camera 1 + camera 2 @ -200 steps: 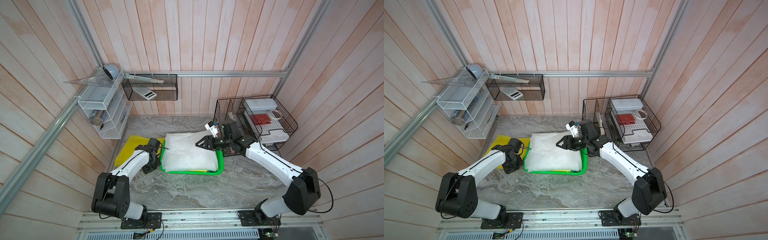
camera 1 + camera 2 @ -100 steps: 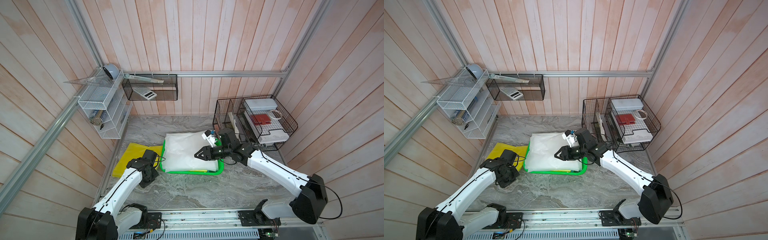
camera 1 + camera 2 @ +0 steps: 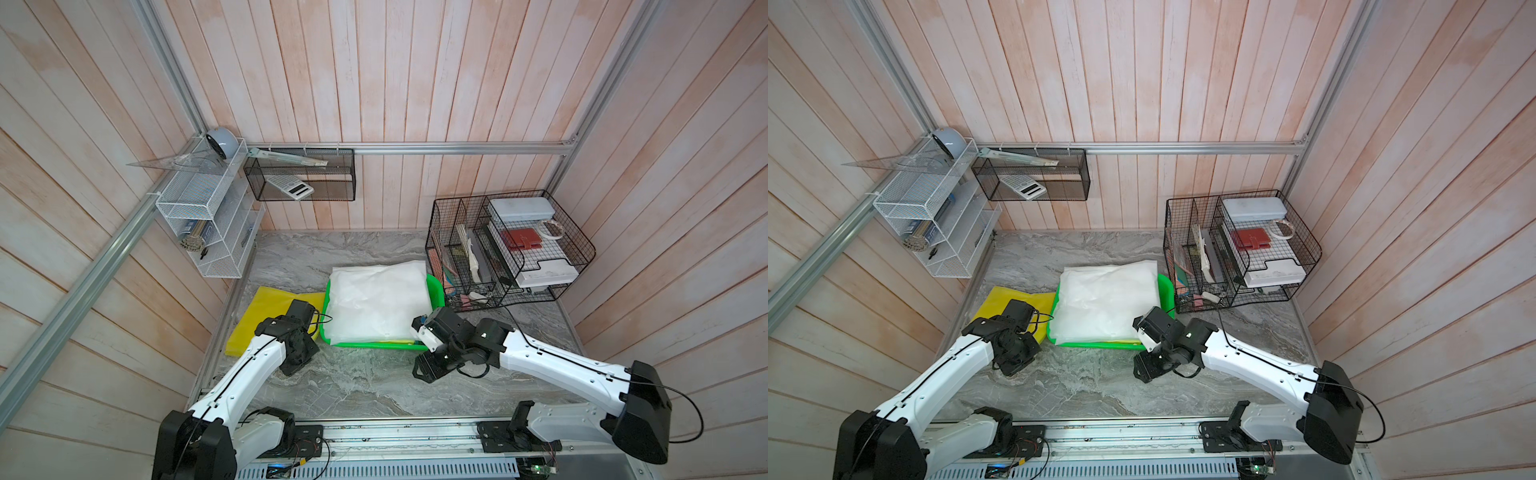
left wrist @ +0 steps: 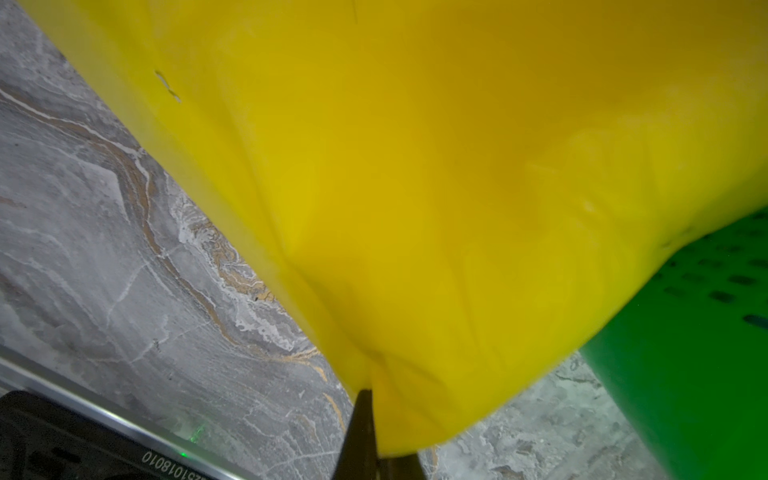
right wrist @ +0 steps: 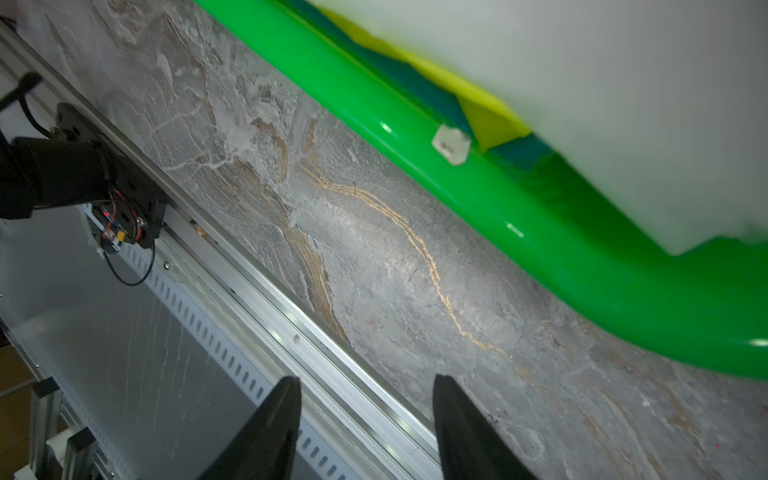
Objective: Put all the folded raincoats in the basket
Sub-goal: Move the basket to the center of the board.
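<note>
Left wrist view: your left gripper (image 4: 367, 401) is closed tight, its black fingers pressed together on an edge of the yellow raincoat (image 4: 415, 166). The plastic puckers into creases that run down to the fingertips, and the pinched part curls up off the marble table (image 4: 124, 270). The yellow sheet fills most of that view and reaches the perforated wall of the green basket (image 4: 685, 374). In both top views you can see the yellow raincoat (image 3: 266, 316) spread on the table just beside the basket, on your left of it and outside it, with the left wrist over its near corner.

Your right gripper (image 5: 365, 380) stands partly open with nothing between its fingers; only the table and the base rail (image 5: 249, 291) show through the gap. It hangs over bare table just in front of the basket's near rim, clear of it.

The white raincoat (image 3: 376, 299) lies folded on top of the basket and covers nearly all of it, its far edge hanging over the far rim. In the right wrist view a yellow layer (image 5: 482, 112) and a teal layer (image 5: 415, 89) show under it at the near rim. The black wire organiser (image 3: 540, 253) stands just beside the basket's far right corner.
</note>
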Robot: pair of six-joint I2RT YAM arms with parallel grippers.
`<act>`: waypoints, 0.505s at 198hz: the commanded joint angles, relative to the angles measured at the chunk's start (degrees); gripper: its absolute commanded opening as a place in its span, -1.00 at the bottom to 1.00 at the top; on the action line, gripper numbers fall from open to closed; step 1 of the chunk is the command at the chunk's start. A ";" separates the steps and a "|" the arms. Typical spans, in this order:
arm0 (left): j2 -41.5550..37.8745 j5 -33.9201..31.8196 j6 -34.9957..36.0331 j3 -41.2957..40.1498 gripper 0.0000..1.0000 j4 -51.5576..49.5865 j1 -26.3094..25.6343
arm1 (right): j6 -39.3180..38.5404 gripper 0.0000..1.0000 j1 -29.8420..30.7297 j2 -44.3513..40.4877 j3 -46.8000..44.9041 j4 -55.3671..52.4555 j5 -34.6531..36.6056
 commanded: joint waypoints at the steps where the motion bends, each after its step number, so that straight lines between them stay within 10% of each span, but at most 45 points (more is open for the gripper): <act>1: 0.11 0.70 0.61 -1.04 -1.00 1.85 -0.11 | 5.87 0.08 3.41 6.32 2.61 -1.79 11.06; 100: -0.07 1.49 0.98 -2.55 -1.00 4.05 -0.09 | 3.91 0.02 0.85 42.45 41.52 -8.30 19.23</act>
